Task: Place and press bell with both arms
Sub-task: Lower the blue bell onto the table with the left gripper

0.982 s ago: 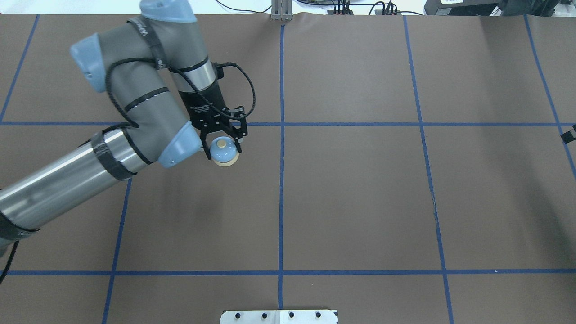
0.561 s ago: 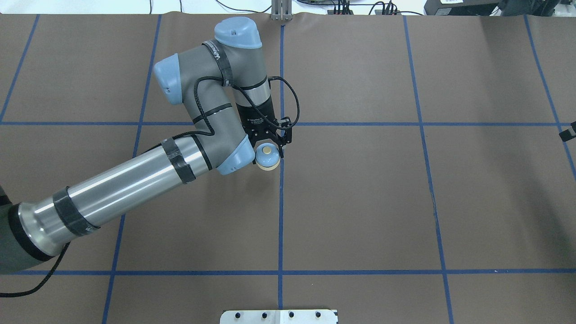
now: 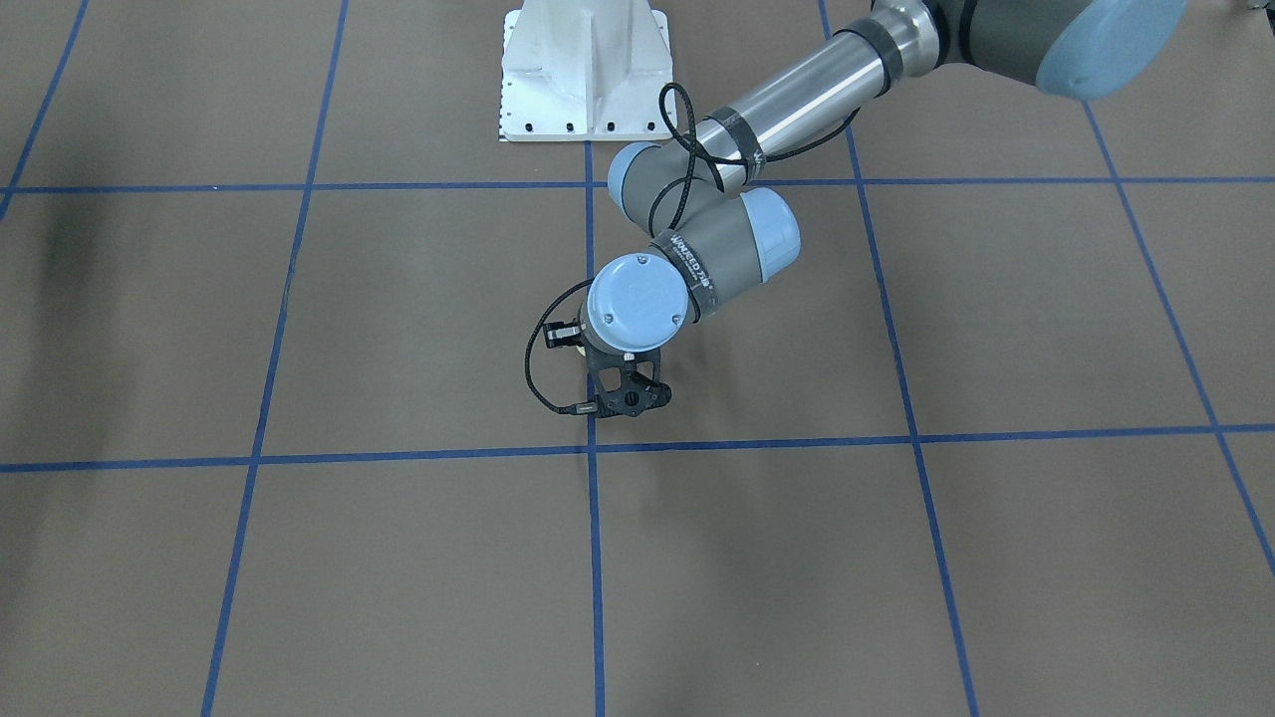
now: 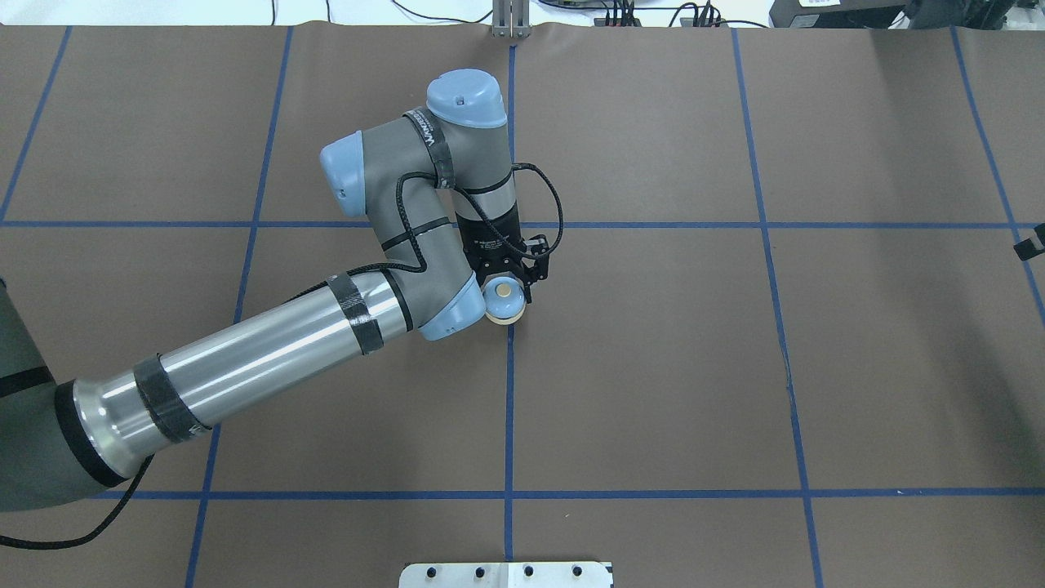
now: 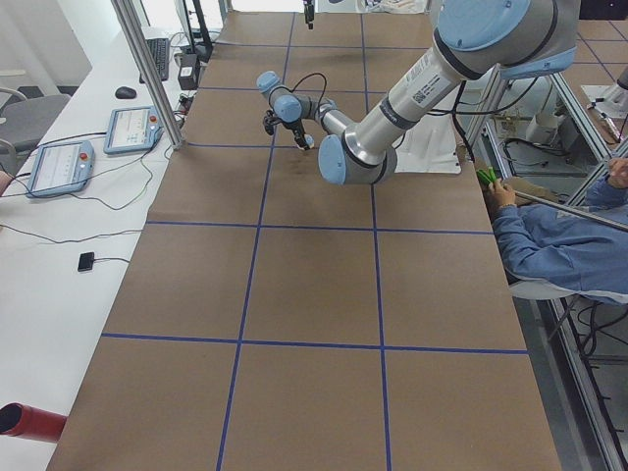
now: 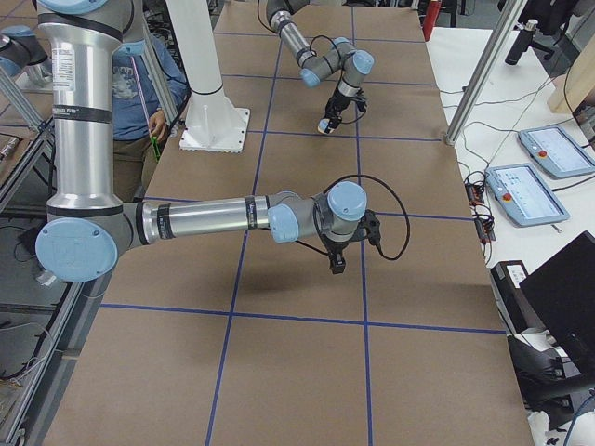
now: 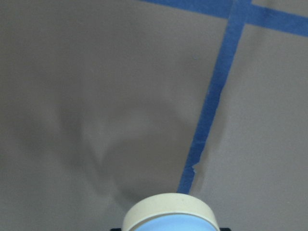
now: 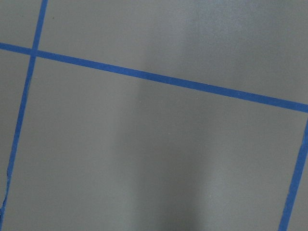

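Observation:
The light-blue bell with its cream button and rim is held in my left gripper, which is shut on its dome. It hangs low over the brown table, beside the centre blue tape line. I cannot tell whether it touches the table. The left wrist view shows the bell's cream rim at the bottom edge. In the front view the left gripper hides the bell. The bell also shows far off in the exterior right view. My right gripper hovers over the table far to the right. It is open.
The white pedestal base stands at the robot's side of the table. Blue tape lines divide the brown table into squares. An operator sits beside the table, and tablets lie on the side bench.
My left arm has carried the bell to the right, from the left square to the centre tape line, and lower. The gripper stays shut on it.

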`<state>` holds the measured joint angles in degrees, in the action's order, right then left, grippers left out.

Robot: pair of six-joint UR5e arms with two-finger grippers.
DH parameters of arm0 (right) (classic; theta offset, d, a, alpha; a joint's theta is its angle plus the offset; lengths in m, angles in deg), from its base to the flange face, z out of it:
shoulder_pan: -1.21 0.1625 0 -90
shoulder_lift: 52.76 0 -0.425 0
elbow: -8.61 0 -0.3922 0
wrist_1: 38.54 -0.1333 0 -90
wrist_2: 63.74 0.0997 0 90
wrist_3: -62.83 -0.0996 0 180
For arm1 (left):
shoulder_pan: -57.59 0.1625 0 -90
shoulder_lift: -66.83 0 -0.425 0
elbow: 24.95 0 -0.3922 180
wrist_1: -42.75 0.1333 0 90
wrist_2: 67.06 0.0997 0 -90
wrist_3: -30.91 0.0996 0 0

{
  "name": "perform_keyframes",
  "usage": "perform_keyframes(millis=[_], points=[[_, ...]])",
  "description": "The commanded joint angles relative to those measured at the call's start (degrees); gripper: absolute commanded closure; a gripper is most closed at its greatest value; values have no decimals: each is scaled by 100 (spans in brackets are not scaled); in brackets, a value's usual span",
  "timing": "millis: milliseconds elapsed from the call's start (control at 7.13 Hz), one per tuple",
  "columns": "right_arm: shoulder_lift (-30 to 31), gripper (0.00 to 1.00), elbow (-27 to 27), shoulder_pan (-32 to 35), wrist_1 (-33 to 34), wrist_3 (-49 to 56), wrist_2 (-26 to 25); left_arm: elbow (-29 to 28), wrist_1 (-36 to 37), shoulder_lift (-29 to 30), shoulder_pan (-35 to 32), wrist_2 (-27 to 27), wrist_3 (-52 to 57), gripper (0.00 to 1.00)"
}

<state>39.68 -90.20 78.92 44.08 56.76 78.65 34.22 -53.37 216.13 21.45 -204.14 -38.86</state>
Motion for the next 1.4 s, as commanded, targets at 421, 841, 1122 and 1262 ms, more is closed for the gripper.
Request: perform_keyframes(millis=[421, 841, 1122, 1262], points=[[-7, 0, 28, -1, 0, 0, 0, -142, -223, 38, 72, 85, -19, 74], [-16, 0, 72, -1, 0, 0, 0, -142, -223, 38, 107, 120, -19, 51], [-16, 0, 72, -1, 0, -9, 8, -142, -231, 38, 142, 129, -19, 48], [-16, 0, 72, -1, 0, -9, 8, -142, -231, 38, 160, 120, -19, 41]])
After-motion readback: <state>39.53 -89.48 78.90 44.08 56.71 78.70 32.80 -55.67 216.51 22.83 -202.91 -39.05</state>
